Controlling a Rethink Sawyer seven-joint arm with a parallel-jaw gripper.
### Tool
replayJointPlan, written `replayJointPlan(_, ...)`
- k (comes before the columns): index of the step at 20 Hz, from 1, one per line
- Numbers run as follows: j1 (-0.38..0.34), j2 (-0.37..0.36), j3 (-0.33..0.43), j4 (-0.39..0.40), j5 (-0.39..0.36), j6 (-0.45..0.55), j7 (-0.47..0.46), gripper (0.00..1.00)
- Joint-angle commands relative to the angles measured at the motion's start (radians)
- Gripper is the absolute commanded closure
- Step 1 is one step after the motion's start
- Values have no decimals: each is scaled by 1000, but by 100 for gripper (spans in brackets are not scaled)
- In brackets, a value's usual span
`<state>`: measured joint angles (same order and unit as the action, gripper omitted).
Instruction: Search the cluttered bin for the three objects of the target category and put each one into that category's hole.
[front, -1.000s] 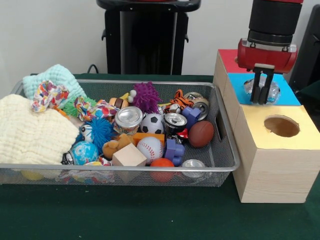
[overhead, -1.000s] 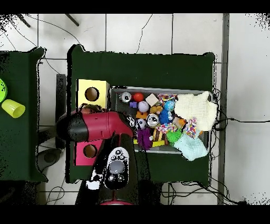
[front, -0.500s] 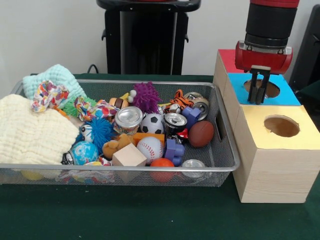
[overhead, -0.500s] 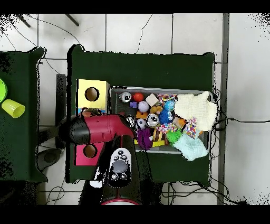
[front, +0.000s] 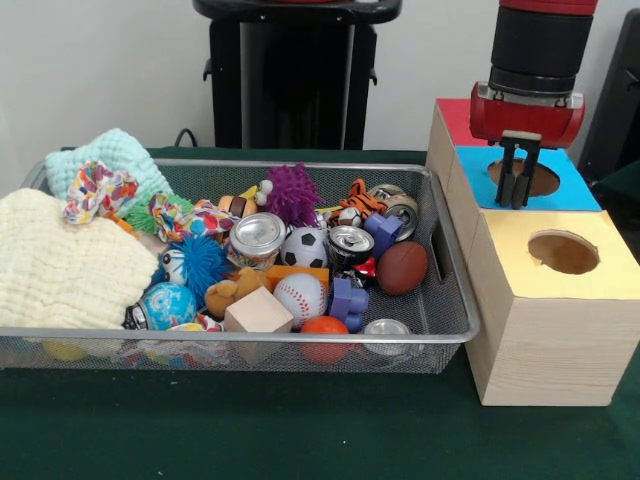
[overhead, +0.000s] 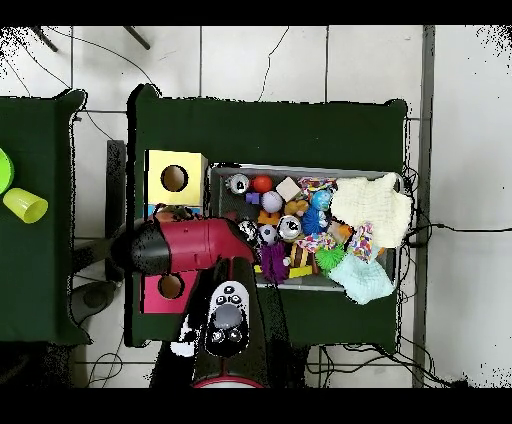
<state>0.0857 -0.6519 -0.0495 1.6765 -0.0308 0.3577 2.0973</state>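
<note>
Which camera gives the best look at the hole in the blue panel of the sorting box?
The front view. It shows the blue panel's hole open and dark, partly crossed by the gripper hanging above it. In the overhead view the red arm covers that panel, so only the yellow panel's hole and the red panel's hole show.

bin (front: 440, 300): left of box (front: 545, 330) | end effector (front: 517, 200): over box's middle hole (front: 535, 178)

My table (front: 300, 430), covered in dark green cloth, carries the wire mesh bin (front: 440, 330) of clutter and, just beside its end, the wooden box (front: 545, 340) with yellow, blue and red tops.
</note>
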Motion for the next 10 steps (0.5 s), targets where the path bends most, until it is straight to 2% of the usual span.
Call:
replayJointPlan(1,-23,42,85,90,-25,-14,65,100)
replayJointPlan(7,-14,42,55,77,-22,-16,85,100)
replayJointPlan(10,-34,46,58,70,-34,-12,61,100)
